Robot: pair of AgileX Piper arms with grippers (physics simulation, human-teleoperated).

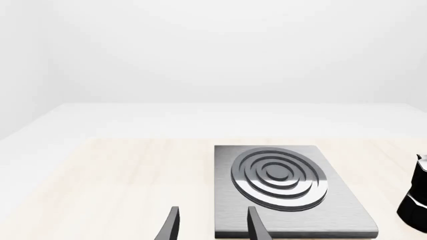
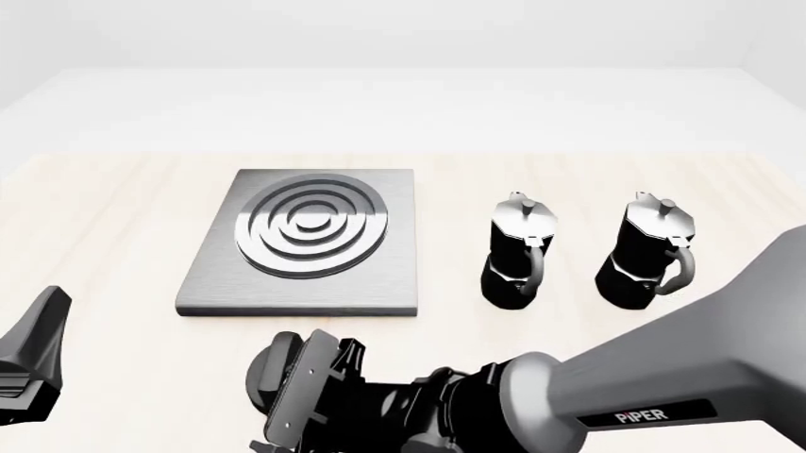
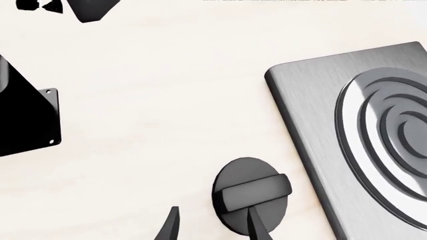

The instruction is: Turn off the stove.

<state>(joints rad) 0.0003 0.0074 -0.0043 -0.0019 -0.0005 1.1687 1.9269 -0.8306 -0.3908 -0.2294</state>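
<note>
The stove plate [image 2: 302, 241] is a square brushed-grey slab with raised silver rings, lying left of the table's middle. Its round black ridged knob [image 2: 259, 370] lies on the table in front of the plate, partly hidden under my right gripper [image 2: 282, 392]. In the right wrist view the knob [image 3: 250, 192] shows its raised bar. My right gripper [image 3: 213, 222] is open there, with one finger [image 3: 257, 227] over the knob's edge and the other beside it. The plate's edge [image 3: 313, 100] lies close by. My left gripper [image 1: 213, 225] is open and empty, short of the plate's [image 1: 287, 185] near corner.
Two black-and-silver moka pots [image 2: 516, 250] [image 2: 648, 253] stand upright to the right of the plate. One pot [image 1: 417, 197] shows at the edge of the left wrist view. My left gripper [image 2: 32, 363] sits at the table's front left. The right arm [image 2: 655, 377] crosses the front.
</note>
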